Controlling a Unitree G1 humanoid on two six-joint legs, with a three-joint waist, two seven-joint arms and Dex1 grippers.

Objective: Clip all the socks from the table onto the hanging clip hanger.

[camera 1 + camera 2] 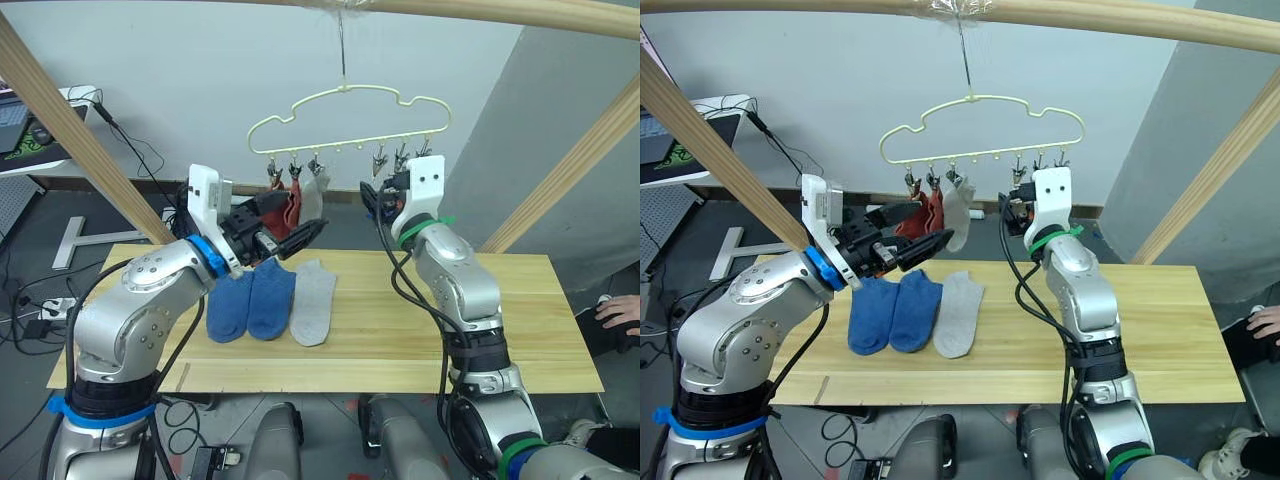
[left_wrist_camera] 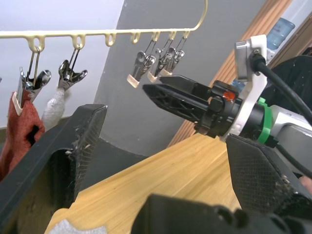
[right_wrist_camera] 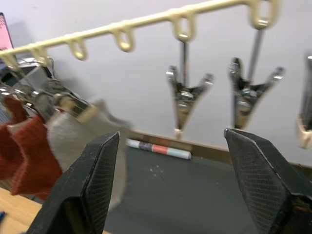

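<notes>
Three socks hung, three on the table; both arms raised near the hanger.

The thin pale-yellow wire clip hanger (image 1: 345, 125) hangs by its hook from a round wooden pole (image 1: 480, 8) at 12 o'clock. Two rust-red ankle socks (image 1: 287, 206) and one light grey ankle sock (image 1: 316, 190) are clipped at its left end, overlapping so their outlines blur together. Three small grey metal clips (image 1: 400, 157) at the right end hang empty. On the pale wood plank table (image 1: 500, 330), two blue ankle socks (image 1: 252, 302) and a second light grey sock (image 1: 315, 300) lie side by side, toes in full view. The left gripper (image 1: 292, 228) is spread open, empty, just below the hung socks. The right gripper (image 3: 170, 185) is also parted and empty, facing the free clips. A person's hand (image 1: 622, 312) is cut off at 3 o'clock.
</notes>
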